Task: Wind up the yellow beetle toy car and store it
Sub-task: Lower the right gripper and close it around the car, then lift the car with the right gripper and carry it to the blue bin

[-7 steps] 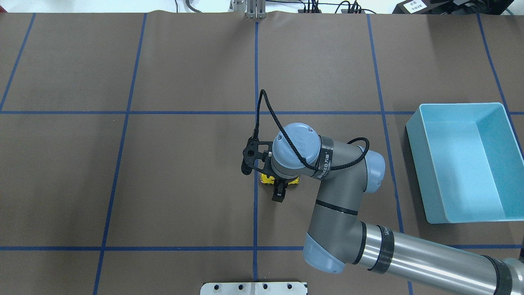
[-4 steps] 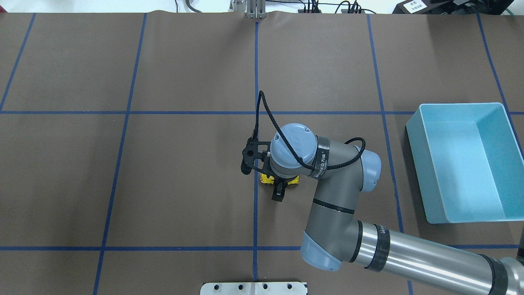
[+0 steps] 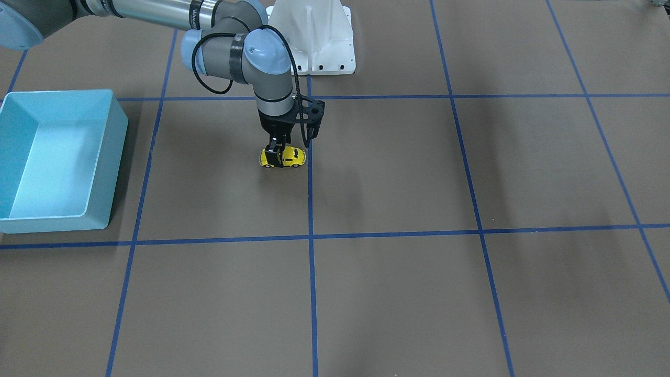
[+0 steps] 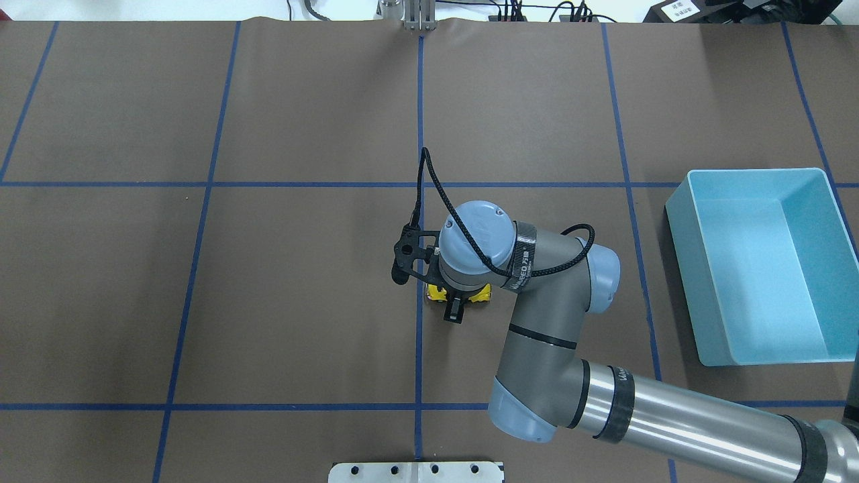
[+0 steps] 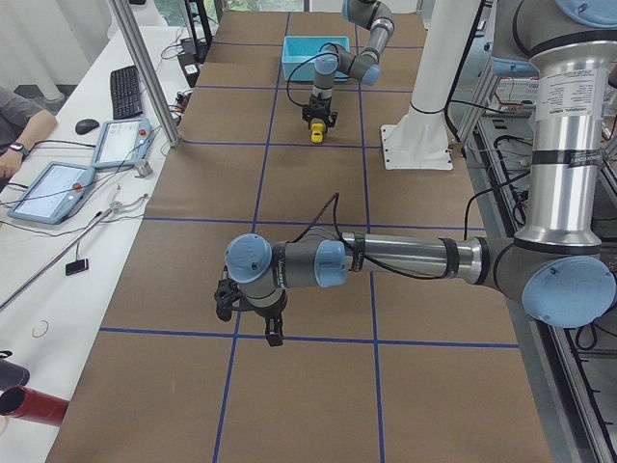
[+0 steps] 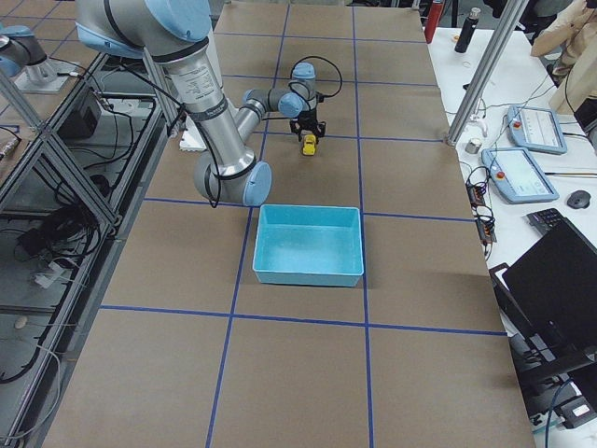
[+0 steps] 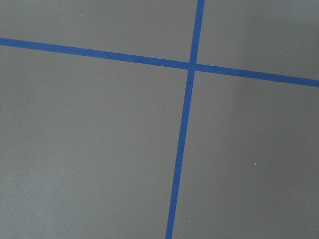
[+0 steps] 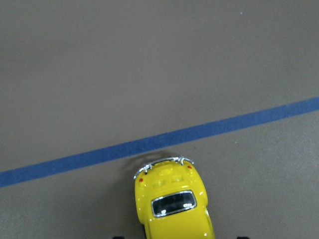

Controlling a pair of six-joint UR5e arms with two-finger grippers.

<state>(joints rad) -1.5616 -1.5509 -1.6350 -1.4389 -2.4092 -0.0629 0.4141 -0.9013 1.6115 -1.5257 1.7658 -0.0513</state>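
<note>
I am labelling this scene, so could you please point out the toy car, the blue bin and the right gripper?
toy car (image 8: 177, 224): right wrist view, on its roof.
blue bin (image 3: 52, 224): front-facing view, on its near outer wall.
right gripper (image 3: 279, 151): front-facing view, midway between its fingertips, at the car.

Light: you get bright, even overhead light | shadows: soft, faint across table (image 3: 523, 167), right of frame | focus: sharp

Brown table (image 4: 302, 302) w/ blue tape grid (image 4: 302, 184); white pedestal (image 3: 314, 42).
</note>
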